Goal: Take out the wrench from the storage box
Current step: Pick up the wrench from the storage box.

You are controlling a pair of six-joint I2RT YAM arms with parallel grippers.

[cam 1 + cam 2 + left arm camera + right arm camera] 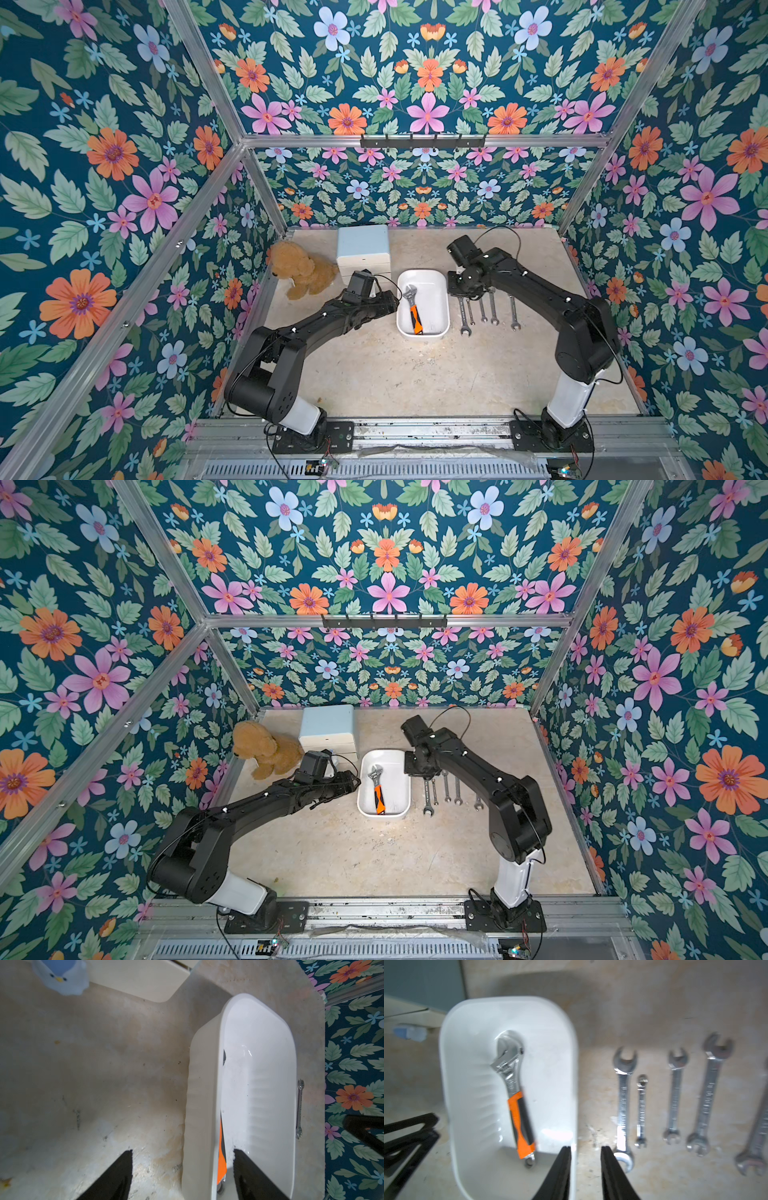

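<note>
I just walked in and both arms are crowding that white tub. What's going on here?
The adjustable wrench with the orange handle lies inside the white storage box, untouched. The left gripper is open, with one finger inside the box's wall and one outside. The right gripper, jaws slightly parted, hangs over the opposite wall, next to the row of open-end wrenches on the table. Neither appears to grip anything yet.

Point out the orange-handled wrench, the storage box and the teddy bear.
orange-handled wrench [521,1124]: right wrist view, on the orange and black grip.
storage box [435,305]: in a top view, on its bare floor.
teddy bear [305,272]: in a top view, on its body.
</note>
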